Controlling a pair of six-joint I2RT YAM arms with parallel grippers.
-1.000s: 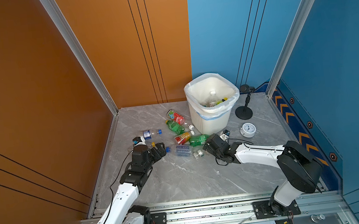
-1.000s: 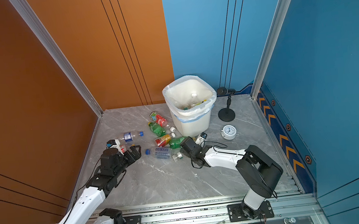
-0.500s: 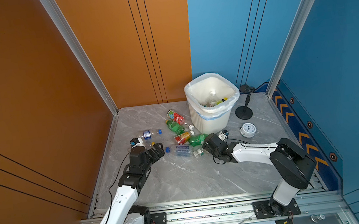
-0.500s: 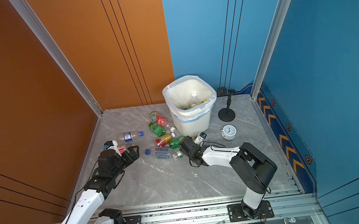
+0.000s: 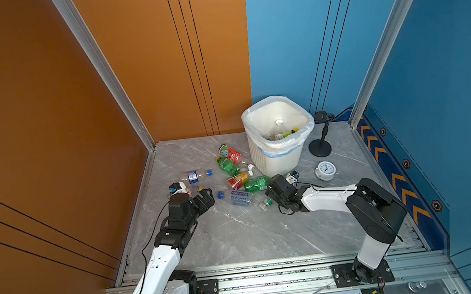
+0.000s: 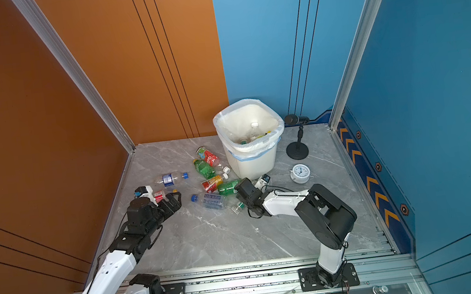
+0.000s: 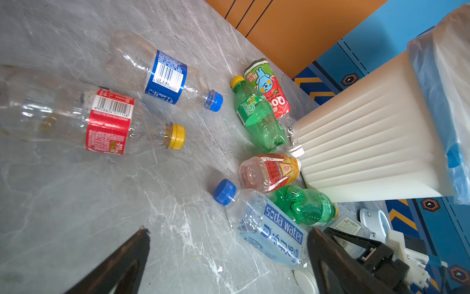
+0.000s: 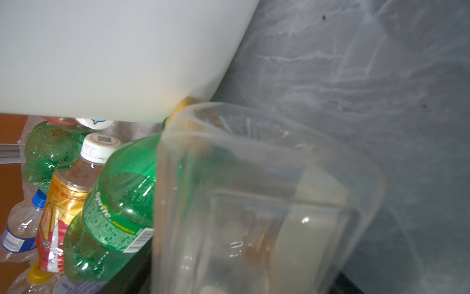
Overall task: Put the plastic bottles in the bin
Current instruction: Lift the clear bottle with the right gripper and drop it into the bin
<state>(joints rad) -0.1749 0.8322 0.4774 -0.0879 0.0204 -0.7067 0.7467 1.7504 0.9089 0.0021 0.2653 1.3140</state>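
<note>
1. Clearly, the left gripper [image 5: 207, 194] hung wide open and empty near the red-labelled cola bottle [image 7: 106, 124].
2. The right gripper [image 5: 271, 193] had a clear bottle [image 8: 254, 203] between its jaws beside the bin [image 5: 275, 161]; whether it gripped was unclear.
3. Several bottles [image 5: 279, 126] already lay inside the bin.

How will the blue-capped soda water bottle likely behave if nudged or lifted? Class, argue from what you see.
The soda water bottle lies on its side on the smooth tabletop, so a nudge would probably roll it. It looks empty, so likely light. Its thin clear wall may dent under a hard squeeze.
</note>
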